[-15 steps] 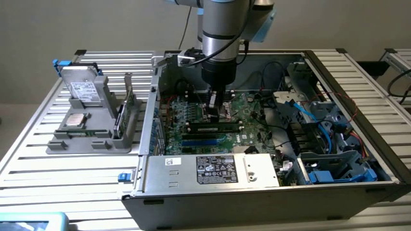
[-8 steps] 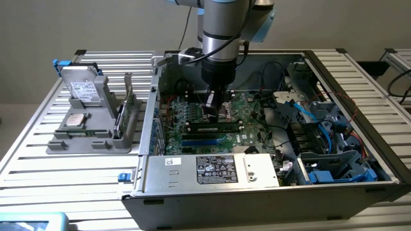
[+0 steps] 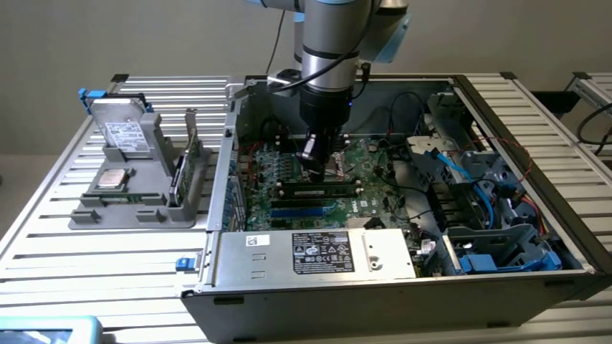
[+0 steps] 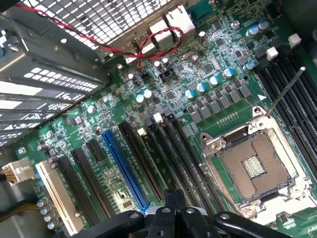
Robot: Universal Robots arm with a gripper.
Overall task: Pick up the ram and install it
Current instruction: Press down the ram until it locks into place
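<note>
We start at the gripper [image 3: 319, 159]: its fingers [image 4: 172, 198] are pressed together, tips meeting, and we see nothing between them. In the wrist view the gripper [image 4: 173, 210] hangs low over the motherboard [image 4: 208, 74], its closed tips over a run of long black slots [image 4: 163, 153]. A single blue slot [image 4: 124, 168] runs alongside, just off to one side of the tips.

A little further out on the other side is the open processor socket [image 4: 255, 166], a silver frame with its thin lever [image 4: 285, 94] raised. Beyond the slots, red wires [image 4: 158, 37] loop near the rear ports.

Now the ram [image 3: 319, 191]: in the exterior view it lies lengthwise along a slot on the motherboard [image 3: 373, 161], just in front of the fingers on the camera's side and apart from them. It looks seated with a clip at each end, though we cannot tell whether it is fully down. Just past it, further from the fingers, is a blue slot [image 3: 301, 209], then the grey power supply [image 3: 316, 252] with its label.

All this sits inside the open computer case [image 3: 383, 301]. Well away from the fingers, towards the exterior view's left, a grey fixture [image 3: 139, 208] rests on the slatted table [image 3: 57, 236]. It holds a square silver processor chip [image 3: 112, 179] and thin boards [image 3: 182, 168] standing on edge.
</note>
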